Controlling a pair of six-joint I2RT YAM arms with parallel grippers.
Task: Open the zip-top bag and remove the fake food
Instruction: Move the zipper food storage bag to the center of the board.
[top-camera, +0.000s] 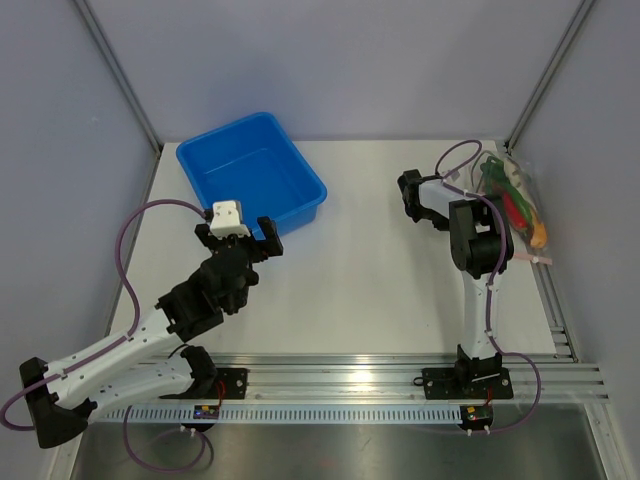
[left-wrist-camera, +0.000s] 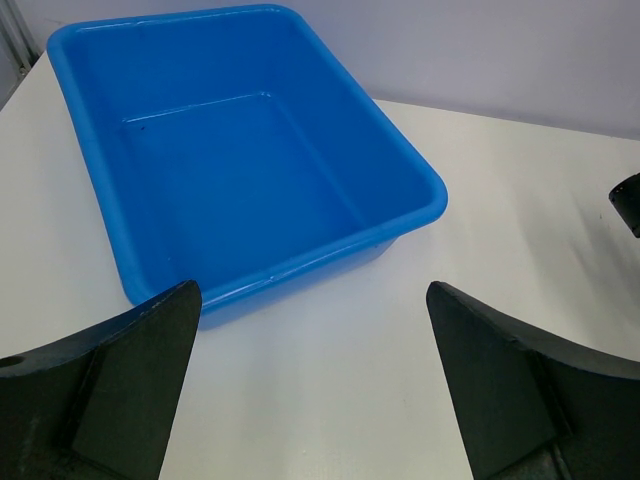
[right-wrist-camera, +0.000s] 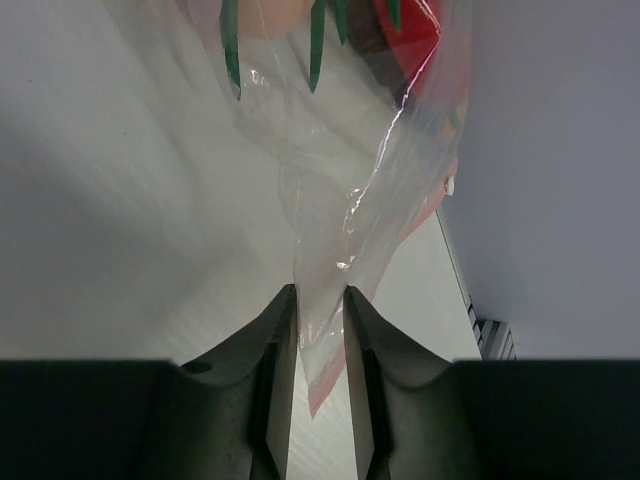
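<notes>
The zip-top bag (top-camera: 518, 200) lies at the far right of the table against the wall, clear and crinkly. Inside it shows the fake food (top-camera: 512, 205): green, red and orange pieces. In the right wrist view the bag (right-wrist-camera: 340, 190) hangs in front of me with green strips (right-wrist-camera: 316, 45) and a red piece (right-wrist-camera: 412, 30) at the top. My right gripper (right-wrist-camera: 320, 292) has a pink-edged corner of the bag between its fingers, and both tips touch the film. My left gripper (top-camera: 238, 237) stands wide open with nothing in it, just short of the blue tub.
A blue tub (top-camera: 304, 206) stands at the back left with nothing in it; its near rim (left-wrist-camera: 300, 262) lies right ahead of the left fingers. The grey side wall runs close behind the bag. A metal rail (top-camera: 400, 378) crosses the near table edge.
</notes>
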